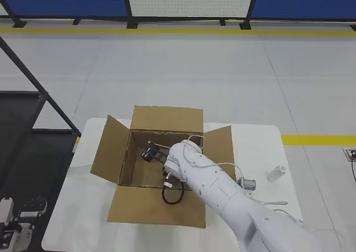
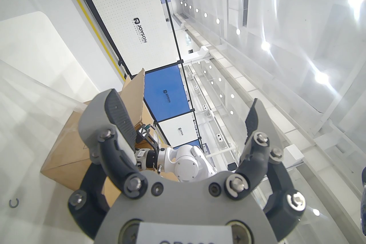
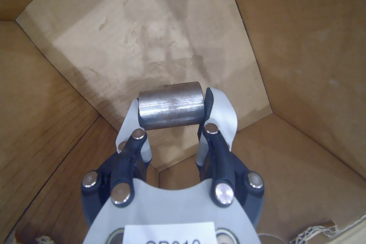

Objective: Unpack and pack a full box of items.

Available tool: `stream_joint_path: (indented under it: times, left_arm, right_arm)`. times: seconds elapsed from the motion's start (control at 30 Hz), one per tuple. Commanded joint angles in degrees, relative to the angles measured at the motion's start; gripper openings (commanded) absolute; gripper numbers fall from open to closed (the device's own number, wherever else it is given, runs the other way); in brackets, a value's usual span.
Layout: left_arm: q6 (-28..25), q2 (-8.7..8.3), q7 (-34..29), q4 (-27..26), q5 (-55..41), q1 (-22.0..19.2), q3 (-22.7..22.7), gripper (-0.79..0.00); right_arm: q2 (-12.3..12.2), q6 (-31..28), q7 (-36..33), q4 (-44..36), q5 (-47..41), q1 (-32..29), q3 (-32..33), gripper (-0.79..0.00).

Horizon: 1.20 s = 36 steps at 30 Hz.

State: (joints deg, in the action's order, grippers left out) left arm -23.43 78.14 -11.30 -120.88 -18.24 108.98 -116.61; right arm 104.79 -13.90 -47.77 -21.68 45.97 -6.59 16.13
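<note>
Right wrist view, nearest. My right gripper [image 3: 172, 102] is closed part-way on a short steel cylinder [image 3: 168, 113]. The pads press on its two flat ends, and the axis lies across the jaws. I judge this grip the chief hazard. Smooth metal held only by its end faces may pivot or slide out under its own weight if I swing the wrist sharply.

Beneath it. The cylinder is low inside the cardboard box [image 3: 300, 27], over the worn box floor [image 3: 148, 36]. I cannot tell whether it touches. Dropped here, it would likely roll into a corner, where a second grasp would be awkward.

Around it. The walls stand close on all sides. I expect a slanted move of the wrist to catch a wall or a raised flap [image 1: 220, 146] and drag the box across the table [image 1: 266, 135].

Top view. A black cable loop [image 1: 171, 194] hangs from the arm just above the near rim. It could snag there.

Farther out. A small bottle [image 1: 276, 173] and a small round part [image 1: 248, 183] lie on the table beside the box. A cylinder laid on its side near them could roll and knock them, or run off the edge.

Left wrist view. My left gripper [image 2: 184, 100] is tilted upward with jaws wide apart, holding nothing. It is well clear of the box and adds no risk.
</note>
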Motion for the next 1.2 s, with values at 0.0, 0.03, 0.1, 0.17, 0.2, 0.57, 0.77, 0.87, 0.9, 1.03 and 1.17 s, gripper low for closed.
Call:
stream_joint_path:
  times: [0.0, 0.03, 0.1, 0.17, 0.2, 0.57, 0.77, 0.87, 0.9, 1.03, 1.17]
  left_arm:
    - [0.0, 0.0, 0.0, 0.0, 0.0, 0.0, 0.0, 0.0]
    - [0.0, 0.0, 0.0, 0.0, 0.0, 0.0, 0.0, 0.0]
    - [0.0, 0.0, 0.0, 0.0, 0.0, 0.0, 0.0, 0.0]
    - [0.0, 0.0, 0.0, 0.0, 0.0, 0.0, 0.0, 0.0]
    - [0.0, 0.0, 0.0, 0.0, 0.0, 0.0, 0.0, 0.0]
    - [0.0, 0.0, 0.0, 0.0, 0.0, 0.0, 0.0, 0.0]
    - [0.0, 0.0, 0.0, 0.0, 0.0, 0.0, 0.0, 0.0]
    - [0.0, 0.0, 0.0, 0.0, 0.0, 0.0, 0.0, 0.0]
    - [0.0, 0.0, 0.0, 0.0, 0.0, 0.0, 0.0, 0.0]
    - [0.0, 0.0, 0.0, 0.0, 0.0, 0.0, 0.0, 0.0]
    - [0.0, 0.0, 0.0, 0.0, 0.0, 0.0, 0.0, 0.0]
  right_arm:
    - [0.0, 0.0, 0.0, 0.0, 0.0, 0.0, 0.0, -0.505]
    - [0.0, 0.0, 0.0, 0.0, 0.0, 0.0, 0.0, -0.499]
    - [0.0, 0.0, 0.0, 0.0, 0.0, 0.0, 0.0, -0.471]
    - [0.0, 0.0, 0.0, 0.0, 0.0, 0.0, 0.0, -0.4]
    - [0.0, 0.0, 0.0, 0.0, 0.0, 0.0, 0.0, -0.175]
    - [0.0, 0.0, 0.0, 0.0, 0.0, 0.0, 0.0, 0.0]
    - [-0.3, 0.1, 1.7, -0.4, 0.9, -0.9, 0.3, 0.0]
    - [-0.5, 0.2, 2.1, -0.7, 1.2, -1.0, 0.9, 0.0]
    - [-0.7, 0.0, 2.4, -1.0, 1.3, -1.1, 1.2, 0.0]
    - [-1.3, -0.1, 3.6, -2.5, 1.7, -0.9, 2.3, 0.0]
    - [-2.4, 0.6, 5.3, -5.1, 2.3, -1.1, 3.7, 0.0]
